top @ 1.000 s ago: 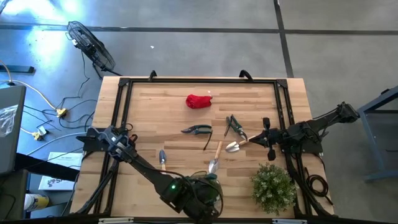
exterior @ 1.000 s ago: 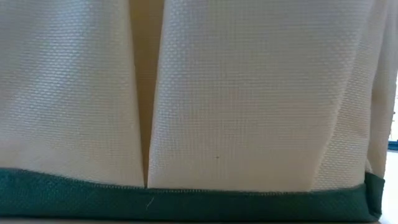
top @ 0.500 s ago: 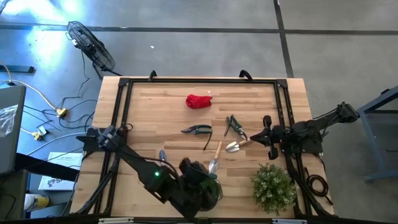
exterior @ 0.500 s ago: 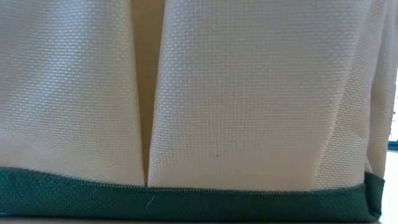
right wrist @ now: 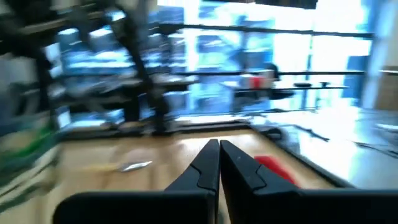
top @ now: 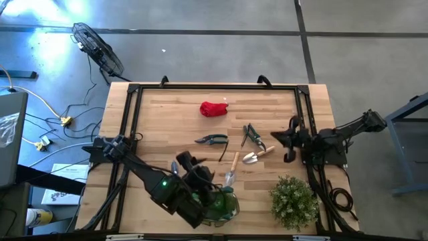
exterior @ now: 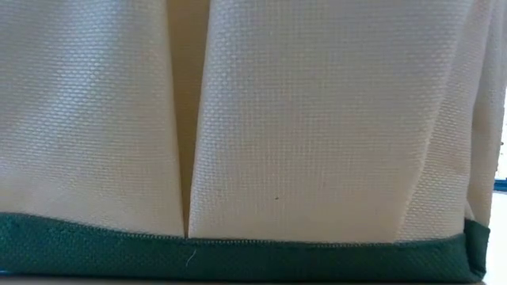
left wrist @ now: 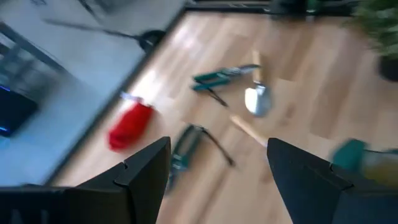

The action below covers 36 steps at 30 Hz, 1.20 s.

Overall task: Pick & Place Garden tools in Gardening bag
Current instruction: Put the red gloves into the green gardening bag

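A: Where were the garden tools, and which way did they lie?

B: In the high view they were spread over the middle of the desk (top: 154,107). One trowel (top: 231,171) lay just above the gardening bag (top: 221,204), with its long axis nearly upright in the frame: the pale handle pointed to the top, the blade to the bag. A second trowel (top: 256,155) lay to its right, with its long axis slanted, the blade at lower left and the handle at upper right. The dark-handled shears (top: 211,140) lay almost level, a little left of centre. Another pair of shears (top: 251,136) sat right of it, slanted. The red glove (top: 214,108) was alone in the upper middle. The bag stood at the bottom centre.

A: And the end effectors?

B: The left end effector (top: 189,163) was above the bag, at its upper left, with its fingers (left wrist: 146,168) spread wide and nothing between them. The right end effector (top: 289,140) was at the right side, near the slanted trowel's handle, fully closed and holding nothing.

A: What could have gone wrong from there?

B: I think the left arm could have pushed the soft bag or tipped it, because it hung so close over the rim. It could also have knocked the upright trowel, which lay very near. The potted plant (top: 293,202) stood at the lower right, and the right arm could have brushed it.
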{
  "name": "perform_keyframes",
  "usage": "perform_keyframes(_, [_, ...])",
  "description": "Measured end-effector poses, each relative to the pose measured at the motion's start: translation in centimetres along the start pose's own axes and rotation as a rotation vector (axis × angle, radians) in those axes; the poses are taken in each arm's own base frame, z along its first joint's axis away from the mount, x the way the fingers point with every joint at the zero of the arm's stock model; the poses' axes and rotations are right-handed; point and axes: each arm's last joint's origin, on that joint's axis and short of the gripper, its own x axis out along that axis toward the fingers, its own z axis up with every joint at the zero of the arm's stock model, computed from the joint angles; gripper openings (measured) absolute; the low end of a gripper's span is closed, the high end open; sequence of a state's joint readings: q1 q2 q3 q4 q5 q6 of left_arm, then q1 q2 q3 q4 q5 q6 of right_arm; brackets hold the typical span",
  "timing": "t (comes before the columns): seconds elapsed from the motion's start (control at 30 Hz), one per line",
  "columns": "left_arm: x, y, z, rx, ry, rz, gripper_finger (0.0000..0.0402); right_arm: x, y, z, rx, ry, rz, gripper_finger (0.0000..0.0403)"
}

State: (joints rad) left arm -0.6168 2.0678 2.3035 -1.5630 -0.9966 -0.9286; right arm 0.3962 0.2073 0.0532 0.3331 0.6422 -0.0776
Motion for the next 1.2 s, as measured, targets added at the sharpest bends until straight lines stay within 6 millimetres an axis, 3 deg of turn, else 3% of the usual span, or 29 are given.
perform_keyframes(0.4, [3.9,2.6,2.0,0.08,0.069,0.075,0.026,-0.1,-0.4,1.6,0.039,-0.136,-0.09,0.0003])
perform_keyframes(0.6, [6.9,5.7,4.8,0.097,0.056,0.152,0.026,-0.1,-0.4,1.7,0.041,-0.142,-0.091,0.0003])
perform_keyframes(0.9, [11.2,8.2,7.3,0.136,0.142,-0.045,0.026,0.0,0.0,1.4,0.064,-0.133,0.024,0.0003])
perform_keyframes(1.03, [12.9,8.0,8.1,0.194,0.094,-0.148,0.026,0.0,0.1,1.2,0.079,-0.118,0.043,0.0003])
perform_keyframes(1.2, [13.1,7.6,9.0,0.313,0.02,-0.328,0.026,0.0,0.6,0.9,0.043,-0.102,0.199,0.0003])
